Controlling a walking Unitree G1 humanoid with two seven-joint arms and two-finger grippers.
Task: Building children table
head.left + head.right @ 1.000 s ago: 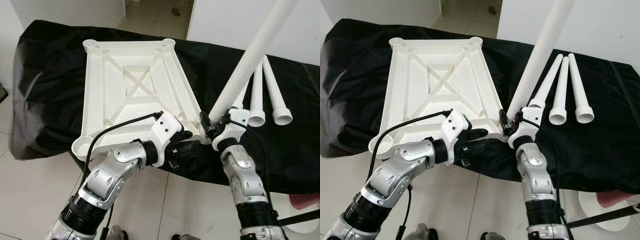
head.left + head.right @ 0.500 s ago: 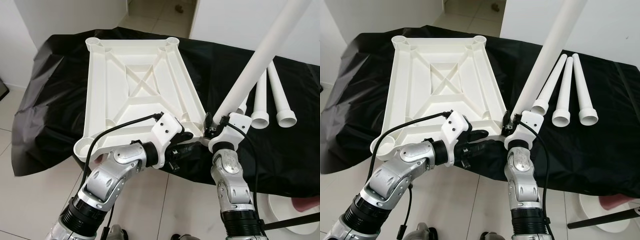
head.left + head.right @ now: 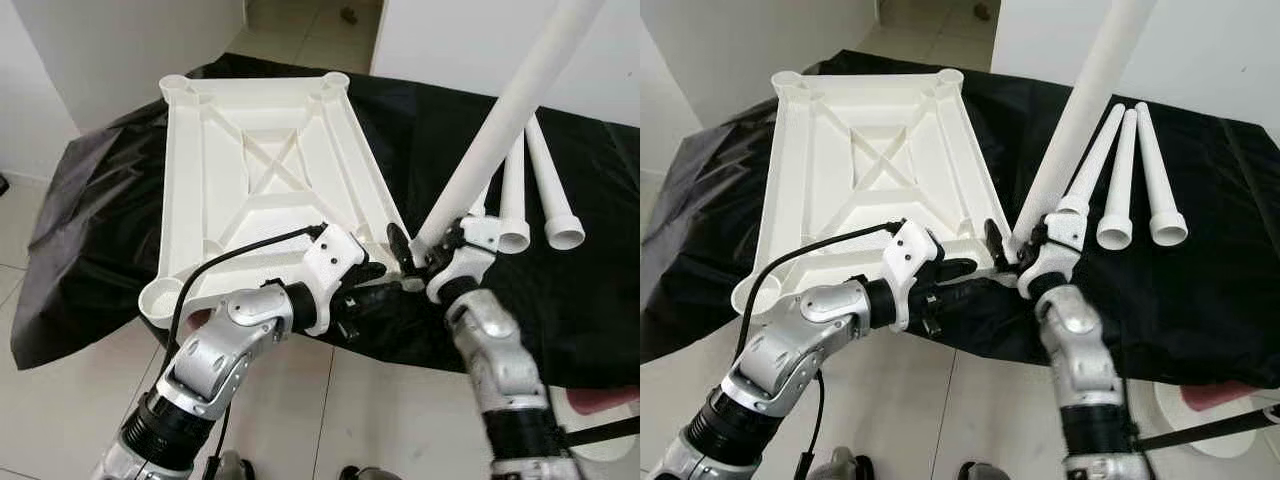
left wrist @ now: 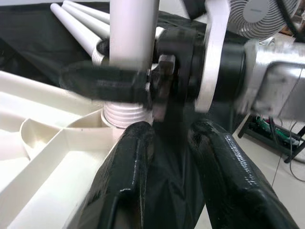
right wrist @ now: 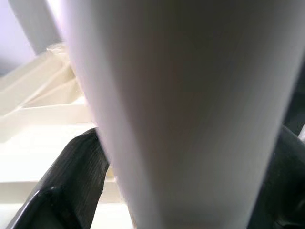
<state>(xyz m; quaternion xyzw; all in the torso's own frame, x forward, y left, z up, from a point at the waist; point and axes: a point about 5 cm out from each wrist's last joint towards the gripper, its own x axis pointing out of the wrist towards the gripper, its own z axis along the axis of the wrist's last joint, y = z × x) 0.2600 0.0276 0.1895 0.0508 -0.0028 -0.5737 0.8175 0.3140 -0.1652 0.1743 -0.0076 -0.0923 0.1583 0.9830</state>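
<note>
The white tabletop point(image 3: 260, 180) lies upside down on a black cloth point(image 3: 110, 210). My right gripper point(image 3: 420, 255) is shut on a long white leg point(image 3: 500, 120) that leans up and to the right. The leg's ribbed foot point(image 4: 125, 112) sits at the tabletop's near right corner socket. My left gripper point(image 3: 385, 288) rests at the tabletop's near edge just left of that corner. Its fingers point(image 4: 133, 157) stand a little apart with only black cloth showing between them. In the right wrist view the leg point(image 5: 181, 105) lies between the dark fingers point(image 5: 71, 176).
Three spare white legs point(image 3: 1122, 170) lie side by side on the cloth to the right. Tiled floor point(image 3: 60, 400) runs below the near edge. A white wall point(image 3: 110, 40) stands at the far left. A white round base with something pink point(image 3: 605, 405) sits at lower right.
The head view has shifted a little. My right elbow has swung out to the right, while the leg stays held at the near right corner. The left gripper keeps its place.
</note>
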